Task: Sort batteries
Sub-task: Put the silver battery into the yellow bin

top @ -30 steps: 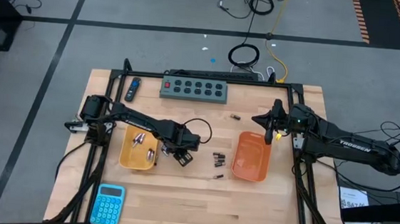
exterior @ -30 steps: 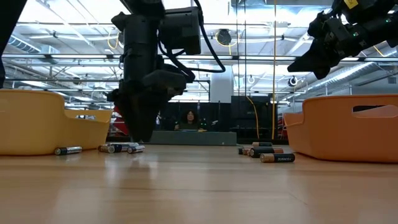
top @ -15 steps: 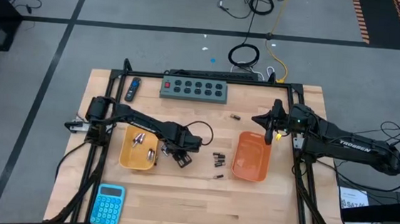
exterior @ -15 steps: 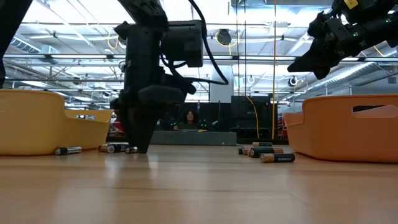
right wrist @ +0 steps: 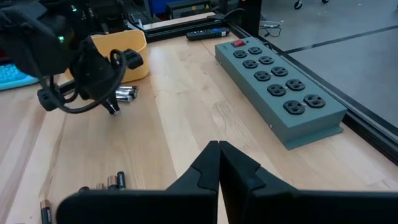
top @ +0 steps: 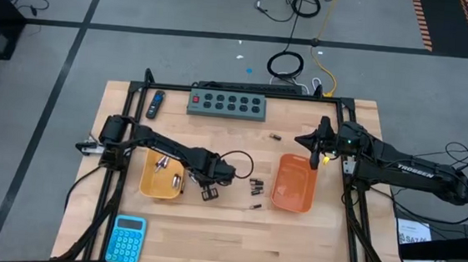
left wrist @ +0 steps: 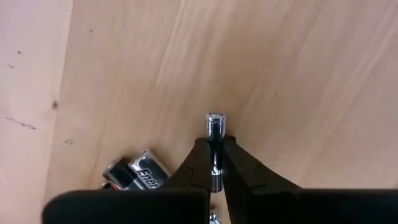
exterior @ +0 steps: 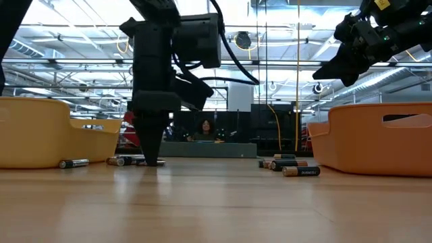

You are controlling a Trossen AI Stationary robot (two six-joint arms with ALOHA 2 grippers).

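My left gripper (top: pixel 200 182) stands fingers-down on the wood just right of the yellow bin (top: pixel 152 188), shut on a small silvery battery (left wrist: pixel 215 127). Two more batteries (left wrist: pixel 138 173) lie beside it. The yellow bin holds a few silvery batteries (top: pixel 164 164). A cluster of dark batteries (top: pixel 255 184) lies left of the orange bin (top: pixel 294 184), one battery (top: pixel 256 206) lies nearer and another (top: pixel 275 137) farther back. My right gripper (right wrist: pixel 219 147) hovers shut above the orange bin's far right corner. My left gripper pinches the battery's long sides (left wrist: pixel 215 142) between its two fingers (left wrist: pixel 199 163). The fingers come from above, pointing down. One capped end (left wrist: pixel 215 117) sticks out past the fingertips. The battery lies flat on the table.
A grey power strip (top: pixel 228 104) lies along the far edge, with a blue-and-black gadget (top: pixel 156 102) to its left. A blue calculator (top: pixel 129 238) sits at the near left. In the low view one battery (exterior: pixel 73 163) lies beside the yellow bin. Bare wood spreads along the near edge.
My left gripper has sunk to the table, rolled about its pointing line and shifted slightly toward the yellow bin. Its fingers, spread before, have shut on the battery. My right arm has kept still.
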